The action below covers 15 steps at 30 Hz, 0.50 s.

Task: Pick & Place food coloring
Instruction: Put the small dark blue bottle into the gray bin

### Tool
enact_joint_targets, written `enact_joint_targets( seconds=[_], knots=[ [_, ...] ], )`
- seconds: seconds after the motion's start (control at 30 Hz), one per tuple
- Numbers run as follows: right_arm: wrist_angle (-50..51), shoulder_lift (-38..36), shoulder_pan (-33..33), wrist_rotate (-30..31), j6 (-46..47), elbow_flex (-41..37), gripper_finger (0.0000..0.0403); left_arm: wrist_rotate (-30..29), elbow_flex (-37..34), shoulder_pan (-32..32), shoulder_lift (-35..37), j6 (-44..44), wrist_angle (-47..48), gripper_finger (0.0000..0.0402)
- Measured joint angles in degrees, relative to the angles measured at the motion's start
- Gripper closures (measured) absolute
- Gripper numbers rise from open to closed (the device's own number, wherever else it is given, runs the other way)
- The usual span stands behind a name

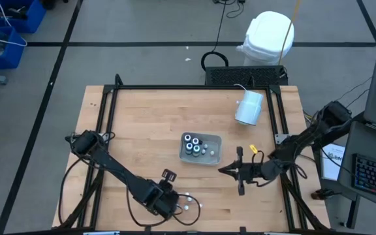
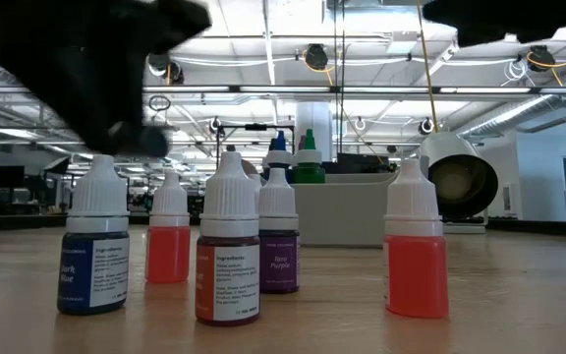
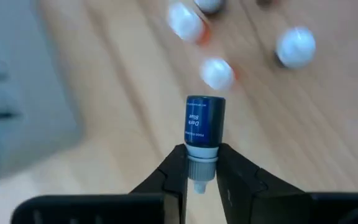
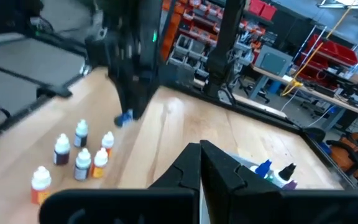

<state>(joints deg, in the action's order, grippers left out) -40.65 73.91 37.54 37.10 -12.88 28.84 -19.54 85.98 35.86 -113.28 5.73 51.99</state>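
Observation:
My left gripper (image 3: 201, 163) (image 1: 173, 203) is near the table's front edge, shut on a small dark blue food coloring bottle (image 3: 204, 118). The bottle also shows as a blue spot (image 4: 124, 118) under that arm, above the wood. Several more white-capped bottles (image 4: 82, 158) (image 2: 229, 246) stand upright on their bases beside it. Dark round bottles (image 1: 192, 145) stand in the grey tray (image 1: 215, 156) at mid-table. My right gripper (image 1: 230, 171) (image 4: 201, 163) hovers shut just right of the tray, pointing level. My left gripper pinches the bottle's white cap (image 3: 201, 163) between its two fingers. The fingers come from above, slanting steeply down. The bottle hangs cap-up below them, clear of the table.
A big white cylinder (image 1: 249, 108) lies on its side at the far right of the table. A black frame rail (image 1: 194, 87) runs along the table's far edge. Bare wood (image 1: 136, 124) lies left of the tray.

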Motion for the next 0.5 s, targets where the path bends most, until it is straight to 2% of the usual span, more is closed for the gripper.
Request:
enact_joint_targets(
  seconds=[0.13, 0.27, 0.37, 0.43, 0.5],
  knots=[
    [-1.92, 3.02, -2.01, -1.20, -1.74, 0.02, 0.0394, -5.87, 4.46, -0.56, 0.00, -2.43, 1.24, 0.0336],
    [-4.79, 7.43, -2.33, -1.74, -11.41, 1.43, 0.0357, -11.57, 8.48, -1.41, 0.00, -5.44, 1.34, 0.0328],
    [-8.12, 11.90, -1.45, -4.57, -20.80, 3.58, 0.0320, -12.96, 10.48, -2.78, 0.00, -5.85, 1.11, 0.0331],
    [-10.25, 15.60, -1.03, -3.70, -26.24, 6.29, 0.0295, -13.06, 11.18, -4.01, 0.05, -5.57, 1.08, 0.0332],
    [-11.09, 19.15, -1.04, -0.12, -30.52, 9.37, 0.0273, -13.02, 11.68, -5.09, 0.05, -5.35, 1.24, 0.0333]
  ],
)
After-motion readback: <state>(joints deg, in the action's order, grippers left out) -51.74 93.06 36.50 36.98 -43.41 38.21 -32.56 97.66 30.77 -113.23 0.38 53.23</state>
